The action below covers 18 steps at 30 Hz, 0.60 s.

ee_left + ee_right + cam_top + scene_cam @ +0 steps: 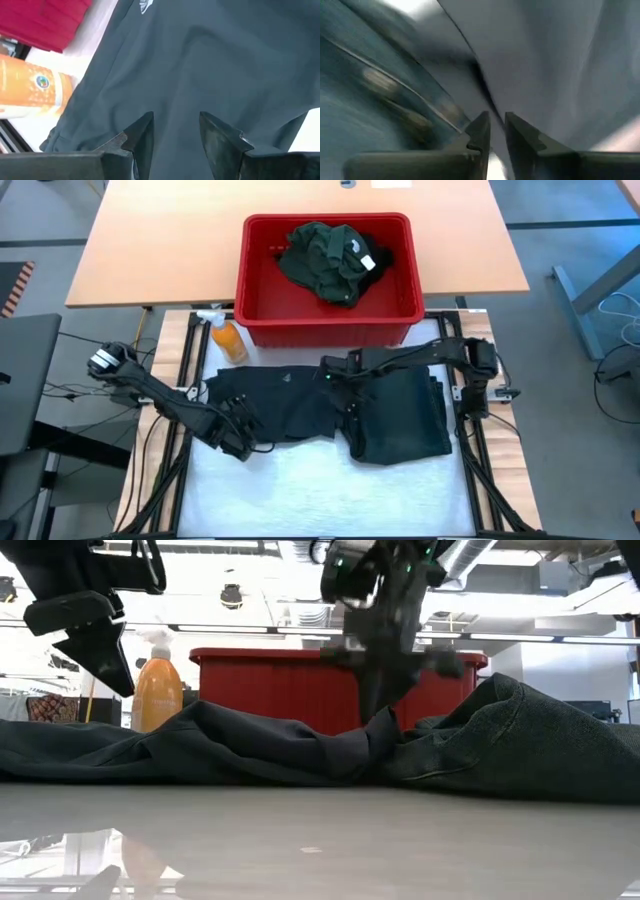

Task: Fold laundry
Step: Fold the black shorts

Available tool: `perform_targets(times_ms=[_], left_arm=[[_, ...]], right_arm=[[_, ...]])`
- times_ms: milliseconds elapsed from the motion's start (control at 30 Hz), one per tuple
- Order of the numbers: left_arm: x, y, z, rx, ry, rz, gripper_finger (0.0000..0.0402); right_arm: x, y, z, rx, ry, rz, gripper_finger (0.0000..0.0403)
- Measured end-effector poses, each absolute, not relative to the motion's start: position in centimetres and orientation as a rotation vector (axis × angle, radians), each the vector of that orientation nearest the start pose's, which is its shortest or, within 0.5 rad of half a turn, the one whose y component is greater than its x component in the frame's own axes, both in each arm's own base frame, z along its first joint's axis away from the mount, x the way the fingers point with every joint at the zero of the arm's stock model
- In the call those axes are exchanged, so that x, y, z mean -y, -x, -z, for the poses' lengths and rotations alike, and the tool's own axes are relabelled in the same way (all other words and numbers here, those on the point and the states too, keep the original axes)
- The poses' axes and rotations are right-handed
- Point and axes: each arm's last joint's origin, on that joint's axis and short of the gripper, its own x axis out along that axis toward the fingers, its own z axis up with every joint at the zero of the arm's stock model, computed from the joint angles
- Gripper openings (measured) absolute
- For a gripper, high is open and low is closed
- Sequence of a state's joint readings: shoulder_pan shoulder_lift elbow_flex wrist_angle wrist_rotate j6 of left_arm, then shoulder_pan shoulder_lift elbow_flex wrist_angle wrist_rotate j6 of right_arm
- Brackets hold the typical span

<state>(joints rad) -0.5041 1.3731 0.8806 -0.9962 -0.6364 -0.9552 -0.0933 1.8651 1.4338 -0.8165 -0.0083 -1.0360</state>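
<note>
We see a black garment (300, 405) spread across the white table mat (320, 490), a folded pair of dark jeans at its right end. Behind it stands the red plastic basket (330, 315), with a dark green shirt (325, 260) crumpled inside and a white label showing on it. An orange spray bottle (225, 335) stands just beside the basket's left front corner.

Our left gripper (240, 435) hovers over the left end of the black garment; in the left wrist view its fingers (140, 135) stand apart above the cloth with nothing between them. Our right gripper (345, 395) reaches in over the right end of the garment, where it meets the folded jeans. In the low view it comes down onto a raised fold (375, 740). Its fingers (480, 132) show only a narrow gap, and we cannot tell whether any cloth is pinched there.
</note>
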Motion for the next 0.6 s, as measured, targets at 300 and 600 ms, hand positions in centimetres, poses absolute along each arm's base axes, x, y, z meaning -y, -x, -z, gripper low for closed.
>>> perform_targets(times_ms=[300,600], left_arm=[[9.2,-20.1,-20.8,-1.032,0.074,-0.663,0.0146],[9.2,-20.1,-20.8,-1.043,0.054,-0.648,0.0146]], right_arm=[[3.5,-37.7,-21.0,-1.234,0.998,-0.507,0.021],[5.1,-37.3,-21.5,-1.214,1.004,-0.556,0.0255]])
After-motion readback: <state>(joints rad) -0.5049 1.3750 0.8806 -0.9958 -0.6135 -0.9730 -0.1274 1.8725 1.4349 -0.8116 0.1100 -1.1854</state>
